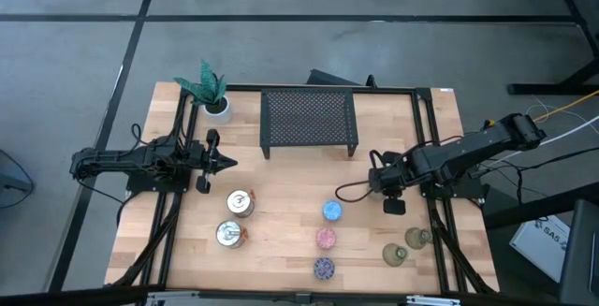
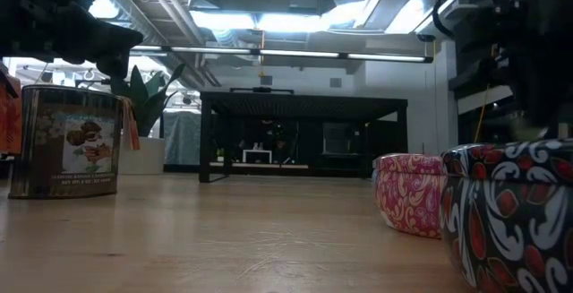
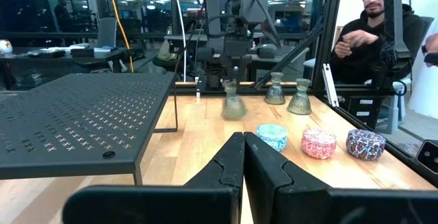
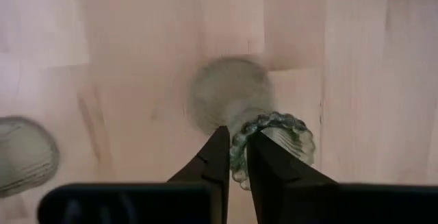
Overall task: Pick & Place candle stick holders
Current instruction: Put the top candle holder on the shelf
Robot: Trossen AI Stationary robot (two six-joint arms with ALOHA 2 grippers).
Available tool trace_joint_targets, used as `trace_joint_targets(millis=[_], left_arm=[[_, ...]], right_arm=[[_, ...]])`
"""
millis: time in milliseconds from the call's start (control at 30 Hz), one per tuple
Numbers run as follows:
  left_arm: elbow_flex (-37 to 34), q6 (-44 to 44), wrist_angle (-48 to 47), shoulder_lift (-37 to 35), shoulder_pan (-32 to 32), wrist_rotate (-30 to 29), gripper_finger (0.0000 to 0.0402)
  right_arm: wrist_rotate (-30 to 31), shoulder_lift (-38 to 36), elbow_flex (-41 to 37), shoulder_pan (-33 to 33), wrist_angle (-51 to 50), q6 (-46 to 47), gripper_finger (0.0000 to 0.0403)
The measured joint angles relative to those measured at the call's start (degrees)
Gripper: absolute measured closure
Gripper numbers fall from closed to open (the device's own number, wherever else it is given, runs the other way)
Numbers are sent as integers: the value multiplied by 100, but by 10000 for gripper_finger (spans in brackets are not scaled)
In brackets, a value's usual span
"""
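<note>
My right gripper (image 1: 394,203) points down over the table's right part, shut on an olive-green glassy candle stick holder (image 4: 274,142), which shows blurred in the left wrist view (image 3: 233,105). Two more olive-green holders (image 1: 394,255) (image 1: 418,238) stand on their feet nearer the front. The blue (image 1: 332,211), pink (image 1: 326,239) and purple (image 1: 324,269) holders stand in a line at the middle. Two silvery-topped cans (image 1: 241,203) (image 1: 229,234) stand to the left. My left gripper (image 1: 225,164) waits shut and level at the left. My right gripper pinches the holder's beaded rim (image 4: 241,157) from above, one finger (image 4: 270,162) inside the cup and the other (image 4: 212,159) outside it. The holder sits tilted below the fingers, its round foot (image 4: 229,94) away from them. Whether the foot touches the table, I cannot tell.
A black mesh rack (image 1: 309,119) stands at the table's far middle, and a white pot with a green plant (image 1: 213,98) at the far left. A person (image 3: 376,32) sits beyond the table's right edge. Bare wood lies between the rack and the holders.
</note>
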Motion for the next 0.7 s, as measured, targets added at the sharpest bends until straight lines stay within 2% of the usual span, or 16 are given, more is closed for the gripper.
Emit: trace_joint_targets(millis=[467, 700], left_arm=[[1, 0, 0, 0, -1, 0, 400], [2, 0, 0, 2, 0, 0, 400]], right_arm=[[-614, 7, 1489, -156, -943, -168, 380], [-611, 3, 2363, -409, -1229, -485, 380]])
